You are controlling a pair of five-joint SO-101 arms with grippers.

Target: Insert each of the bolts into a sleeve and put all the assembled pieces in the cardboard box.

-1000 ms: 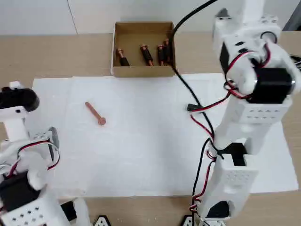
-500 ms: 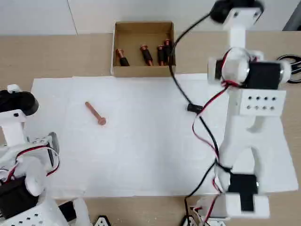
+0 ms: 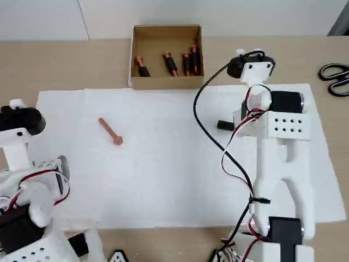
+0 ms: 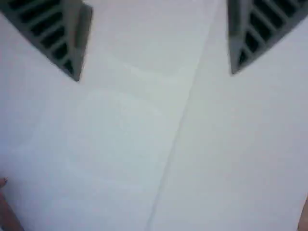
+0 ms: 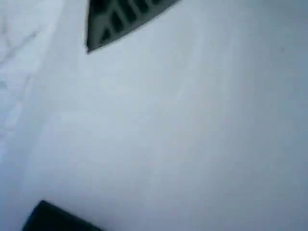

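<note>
Left on sheet (image 3: 163,180): lone bolt (image 3: 110,131), well apart from sleeve (image 3: 224,125), awaiting pairing before joining box (image 3: 132,54). Left gripper (image 4: 155,72) wide open, empty; right gripper (image 5: 110,24): cannot tell.

I counted four assembled pieces (image 3: 170,63) in the one cardboard box (image 3: 163,82). On the single white sheet (image 3: 174,180) I saw one bare bolt (image 3: 110,131) and one black sleeve (image 3: 225,125). One pair of scissors (image 3: 334,73) lay on the bench (image 3: 65,60). With the boxed ones, I made it five bolts and five sleeves.

White plastic arms (image 3: 283,164), black motors (image 3: 286,101), red and black cables (image 3: 194,106)
</note>
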